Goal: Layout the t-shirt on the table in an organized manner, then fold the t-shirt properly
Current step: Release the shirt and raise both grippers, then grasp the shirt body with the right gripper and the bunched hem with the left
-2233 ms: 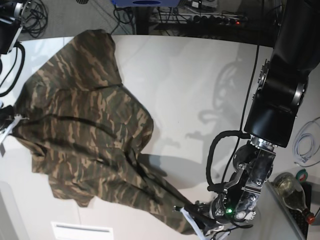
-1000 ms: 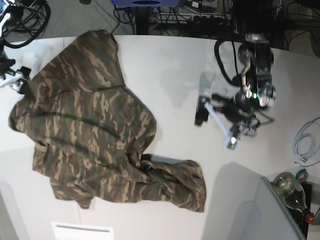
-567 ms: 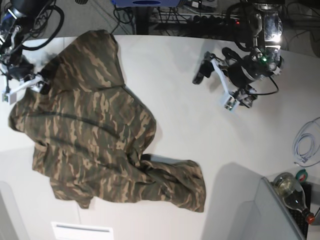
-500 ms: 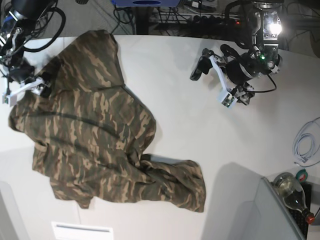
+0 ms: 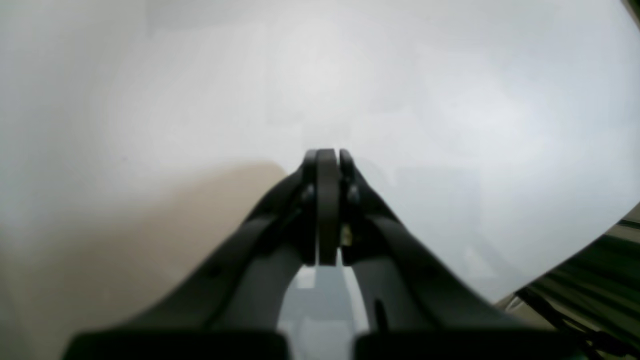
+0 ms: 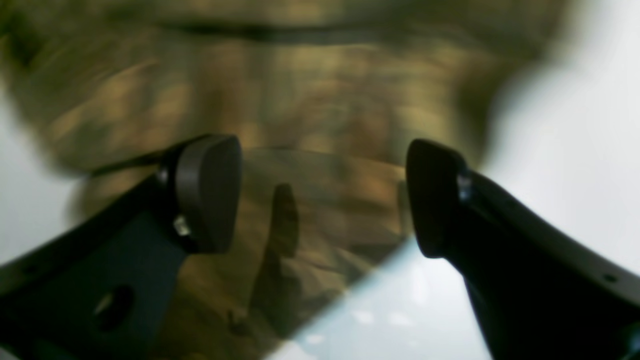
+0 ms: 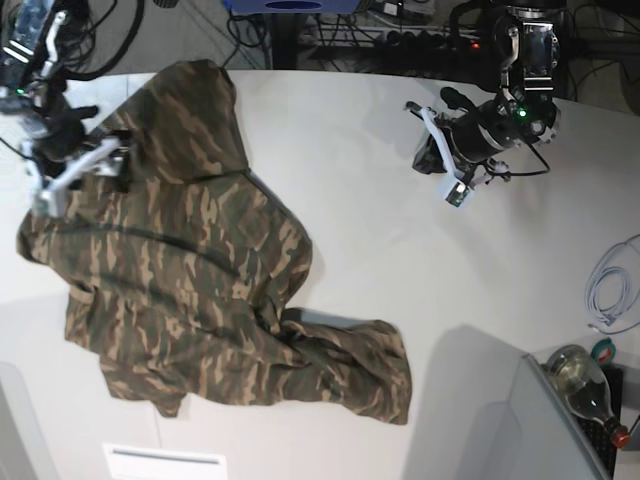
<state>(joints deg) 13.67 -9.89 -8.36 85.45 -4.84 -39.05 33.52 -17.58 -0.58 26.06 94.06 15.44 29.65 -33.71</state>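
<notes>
Looking through the left wrist view first: the left gripper (image 5: 327, 160) has its jaws pressed fully together, nothing between them. It hangs over the bare white table (image 5: 450, 100), tips aimed steeply down at the surface. Only a little cloth at the right edge of this view; a dim tan shadow lies to the left of the fingers.

Right wrist view: the right gripper (image 6: 320, 195) has its jaws wide apart, the rounded pads (image 6: 207, 192) well separated. The picture is blurred. Between and beyond the pads lies the t-shirt (image 6: 300, 100), camouflage cloth filling the upper and left part of the frame, with white table (image 6: 575, 125) at right and lower centre. Cannot tell whether either pad touches the cloth; nothing is clamped.

Base view: the t-shirt (image 7: 190, 250) lies crumpled on the left half of the table (image 7: 400, 280), one part stretching toward the far edge, a bunched fold trailing toward the near centre. The right gripper (image 7: 80, 170) sits at the shirt's far-left edge, arm reaching in from the upper left corner, white fingers angled down over the cloth. The left gripper (image 7: 440, 165) is well apart from the shirt, over bare table at upper right, arm bent in from the far edge, fingers pointing toward the near left. A coiled white cable (image 7: 610, 285) and a bottle (image 7: 585, 385) lie at the right side.
</notes>
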